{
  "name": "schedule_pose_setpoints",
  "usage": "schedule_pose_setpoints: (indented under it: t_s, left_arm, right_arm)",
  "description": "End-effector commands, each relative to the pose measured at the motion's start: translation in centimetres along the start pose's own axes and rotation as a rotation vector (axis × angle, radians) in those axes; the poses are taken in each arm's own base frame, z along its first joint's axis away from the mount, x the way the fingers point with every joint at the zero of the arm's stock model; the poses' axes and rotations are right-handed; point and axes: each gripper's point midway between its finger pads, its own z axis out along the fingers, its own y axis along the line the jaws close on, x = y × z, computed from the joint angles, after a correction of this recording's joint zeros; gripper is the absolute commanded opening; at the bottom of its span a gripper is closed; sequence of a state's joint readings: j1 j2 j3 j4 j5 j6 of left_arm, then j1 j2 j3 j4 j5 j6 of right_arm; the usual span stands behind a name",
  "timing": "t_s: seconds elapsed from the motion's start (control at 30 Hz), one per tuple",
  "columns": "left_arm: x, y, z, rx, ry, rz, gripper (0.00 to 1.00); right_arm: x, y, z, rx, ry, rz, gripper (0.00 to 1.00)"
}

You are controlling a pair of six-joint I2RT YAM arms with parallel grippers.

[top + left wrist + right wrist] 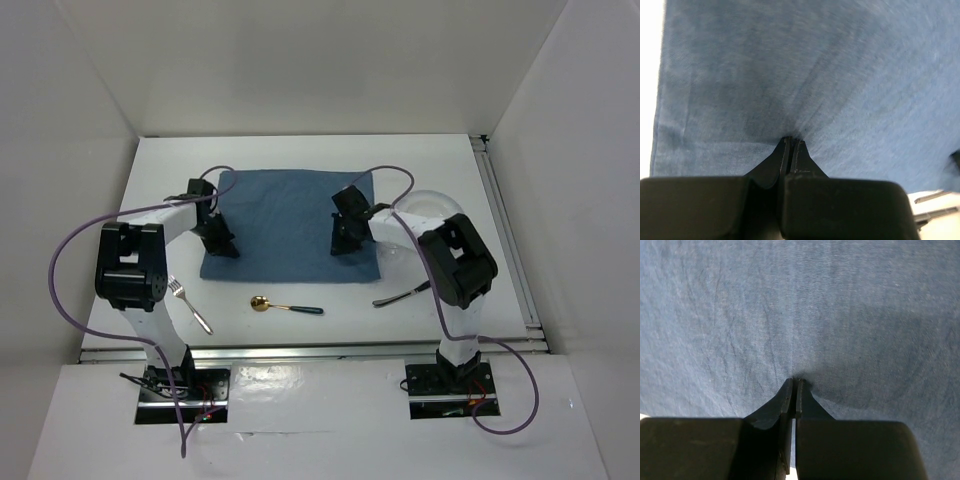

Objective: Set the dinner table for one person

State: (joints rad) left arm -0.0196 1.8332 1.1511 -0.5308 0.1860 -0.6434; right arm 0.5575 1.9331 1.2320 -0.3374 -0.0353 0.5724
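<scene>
On dinner table (pixel 300 150) | white walls (pixel 300 60) | left tool (pixel 791 142), right tool (pixel 794 382) pinching blue mat (pixel 285 225)

L gripper (pixel 224 247) & R gripper (pixel 342 245) both down on blue mat (pixel 285 212), near edge. Fork (pixel 190 305), spoon (pixel 285 306), knife (pixel 400 296) on surface (pixel 300 155) nearer arm bases.

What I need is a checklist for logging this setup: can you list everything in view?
dinner table: 1, white, under everything
blue cloth mat: 1, blue, middle of the table
plate: 1, white, right of the mat, partly hidden by the right arm
fork: 1, silver, near left
spoon: 1, gold bowl and dark handle, in front of the mat
knife: 1, dark, near right
cables: 2, purple, looping from the arms
left gripper: 1, black, pinching the mat's left side
right gripper: 1, black, pinching the mat's right side
</scene>
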Motion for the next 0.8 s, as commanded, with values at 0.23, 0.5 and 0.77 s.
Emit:
schedule_pose_setpoints:
  t_s: [0.23,0.5,0.77]
  left_arm:
    - [0.6,0.7,-2.8,-0.049,-0.081,-0.008,0.00]
    - [0.5,0.3,-4.5,-0.055,-0.121,-0.003,0.00]
    - [2.3,2.1,-3.2,-0.110,-0.087,-0.023,0.00]
  right_arm:
    - [5.0,-1.8,-2.2,0.083,0.046,-0.005,0.00]
    - [1.5,-0.8,-3.5,0.106,-0.034,-0.040,0.00]
    - [3.6,-3.1,-1.2,0.191,0.020,-0.035,0.00]
